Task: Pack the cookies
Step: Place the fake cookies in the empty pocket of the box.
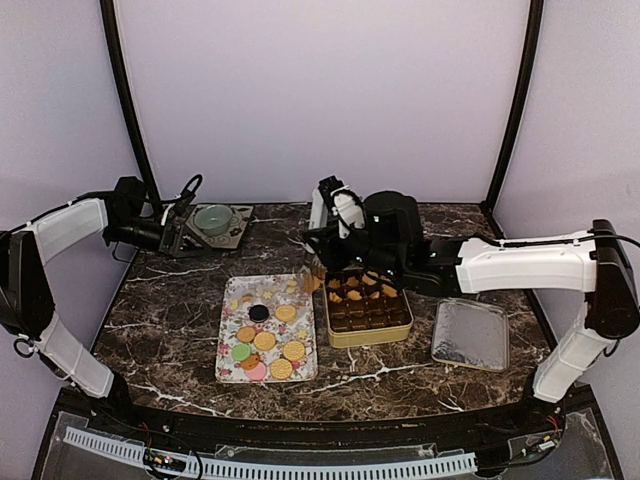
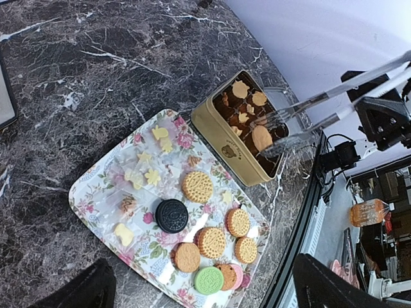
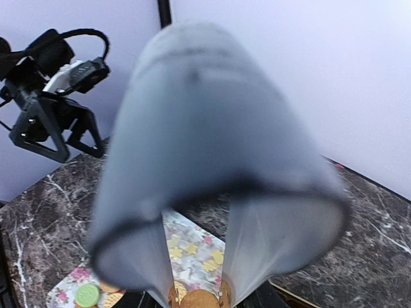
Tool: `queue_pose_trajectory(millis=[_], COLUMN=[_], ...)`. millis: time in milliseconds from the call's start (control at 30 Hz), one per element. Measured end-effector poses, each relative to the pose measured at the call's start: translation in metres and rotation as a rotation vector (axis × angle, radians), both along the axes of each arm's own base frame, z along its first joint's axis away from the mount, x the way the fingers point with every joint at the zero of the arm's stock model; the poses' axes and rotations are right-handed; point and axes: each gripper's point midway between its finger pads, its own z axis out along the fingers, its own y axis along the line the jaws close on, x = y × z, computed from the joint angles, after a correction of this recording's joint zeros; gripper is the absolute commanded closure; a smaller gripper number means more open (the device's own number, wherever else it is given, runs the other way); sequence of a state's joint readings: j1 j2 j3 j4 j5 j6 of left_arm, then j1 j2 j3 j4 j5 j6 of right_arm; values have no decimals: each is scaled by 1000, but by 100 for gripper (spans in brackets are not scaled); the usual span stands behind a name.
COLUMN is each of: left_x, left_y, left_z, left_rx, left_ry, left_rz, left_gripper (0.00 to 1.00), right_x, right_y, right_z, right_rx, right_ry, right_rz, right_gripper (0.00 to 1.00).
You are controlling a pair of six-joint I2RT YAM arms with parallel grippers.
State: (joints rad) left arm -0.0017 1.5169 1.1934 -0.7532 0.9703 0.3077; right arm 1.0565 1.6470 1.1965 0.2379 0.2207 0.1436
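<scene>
Cookies (image 2: 197, 186) on floral tray (image 2: 90, 192) beside emblem-marked tin (image 2: 225, 138)

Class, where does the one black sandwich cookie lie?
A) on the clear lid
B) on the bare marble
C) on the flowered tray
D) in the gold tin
C: the black cookie sits on the flowered tray, beside golden cookies.

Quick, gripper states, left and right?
Left gripper: open, holding nothing.
Right gripper: closed on clear tongs, which pinch a golden cookie.
</scene>
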Motion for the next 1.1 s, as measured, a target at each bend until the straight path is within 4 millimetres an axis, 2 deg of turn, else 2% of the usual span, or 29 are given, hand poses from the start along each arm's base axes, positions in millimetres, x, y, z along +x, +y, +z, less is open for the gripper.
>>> queue_pose_trajectory(millis=[133,267,467,567,667,967,1100], left_x=[-1,-1,-1,-1,-1,-1,-2], left_y=[-1,-1,-2,-2,-2,-2,-2], left_z=[1,2,2,2,2,3,4], left_rx=[-8,-13,-16,-17,-16,-18,-18], left_ry=[0,0,0,-1,-3,-3,-9], left_rz=[-4,-6,-7,-8,-9,-10,-10], left_gripper=[1,1,1,1,1,1,1], right_x=[15,15,15,14,14,16,17], right_y=[-47,-66,-68,-67,-67,-69,-69], right_z=[-16,-31,-38,-38,-41,-43,-43], right_rx=[-34,-62,-61,-54,-54,-58,-58], right_ry=[17,41,62,70,77,79,80], right_rz=[-101,-132,-136,-134,-136,-141,-143], right_gripper=[78,77,75,65,60,54,57])
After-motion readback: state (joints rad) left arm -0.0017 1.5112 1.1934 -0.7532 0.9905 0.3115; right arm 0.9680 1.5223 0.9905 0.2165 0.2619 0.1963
